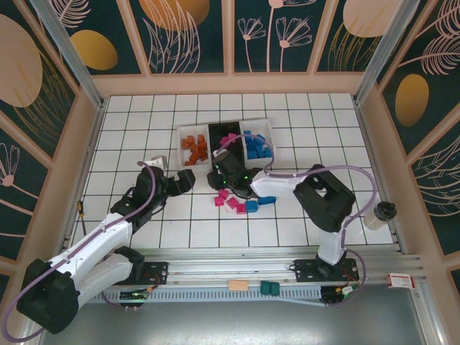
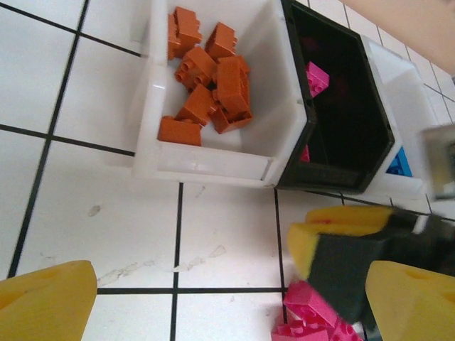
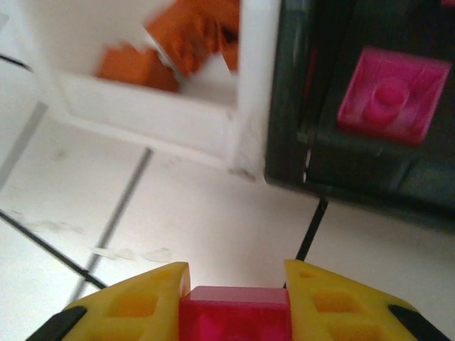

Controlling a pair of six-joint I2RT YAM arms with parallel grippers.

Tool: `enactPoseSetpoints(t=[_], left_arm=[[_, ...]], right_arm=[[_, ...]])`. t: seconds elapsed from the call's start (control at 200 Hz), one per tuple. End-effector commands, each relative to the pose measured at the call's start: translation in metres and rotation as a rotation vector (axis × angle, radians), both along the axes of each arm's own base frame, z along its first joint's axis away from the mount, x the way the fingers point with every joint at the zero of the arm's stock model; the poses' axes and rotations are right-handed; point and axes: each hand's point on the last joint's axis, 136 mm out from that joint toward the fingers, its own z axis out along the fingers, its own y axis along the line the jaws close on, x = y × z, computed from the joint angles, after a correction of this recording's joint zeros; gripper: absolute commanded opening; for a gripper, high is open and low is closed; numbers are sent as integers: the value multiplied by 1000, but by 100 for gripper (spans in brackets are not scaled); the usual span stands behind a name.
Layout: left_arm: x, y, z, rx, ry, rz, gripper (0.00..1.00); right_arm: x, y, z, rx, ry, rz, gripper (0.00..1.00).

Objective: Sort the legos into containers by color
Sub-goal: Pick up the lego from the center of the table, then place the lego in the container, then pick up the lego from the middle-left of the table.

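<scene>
The three bins stand joined in a row, and its long axis runs left to right across the tiled table (image 1: pixel 144 129). The left white bin (image 2: pixel 213 167) holds a heap of orange bricks (image 2: pixel 213 85). The black bin (image 2: pixel 334 177) holds some magenta bricks (image 2: pixel 316 77), and the right white bin (image 1: pixel 272 140) holds blue bricks (image 1: pixel 257 146).

Just in front of the black bin, the right claw (image 3: pixel 234 280) grips a magenta brick (image 3: pixel 234 316) between its yellow fingers. Which way the long side of this brick points, I cannot tell. The left claw (image 2: pixel 227 305) stands wide open over a tile, near the left white bin. Loose pink bricks (image 1: pixel 228 203) and loose blue bricks (image 1: pixel 260 203) lie on the table nearby.
</scene>
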Motion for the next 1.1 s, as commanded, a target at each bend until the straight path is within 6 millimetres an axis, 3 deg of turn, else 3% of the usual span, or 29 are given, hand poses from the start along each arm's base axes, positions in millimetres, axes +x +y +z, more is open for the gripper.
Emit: enactPoseSetpoints(t=[0.0, 0.15, 0.325, 0.43, 0.531, 0.591, 0.676, 0.851, 1.096], left_arm=[[-8, -14, -4, -2, 11, -66, 96], [-16, -26, -15, 15, 43, -105, 96], [-26, -42, -33, 13, 91, -162, 92], [-33, -53, -43, 16, 114, -204, 90], [-38, -64, -51, 31, 131, -243, 90], [-40, -69, -56, 38, 139, -265, 90], [-43, -79, -59, 37, 142, -300, 90], [-46, -97, -71, 91, 161, -354, 89], [-42, -122, -79, 129, 154, -404, 84]], right_arm=[[28, -7, 72, 135, -141, -36, 25], [65, -24, 83, 105, -161, -96, 25], [103, -37, 58, 46, -125, -173, 25], [121, -40, 53, 54, -120, -210, 26], [133, -34, 54, 68, -117, -212, 32], [139, -31, 57, 75, -118, -208, 43], [140, -28, 72, 98, -139, -200, 56], [125, -38, 104, 153, -180, -198, 60], [94, -66, 106, 168, -182, -219, 60]])
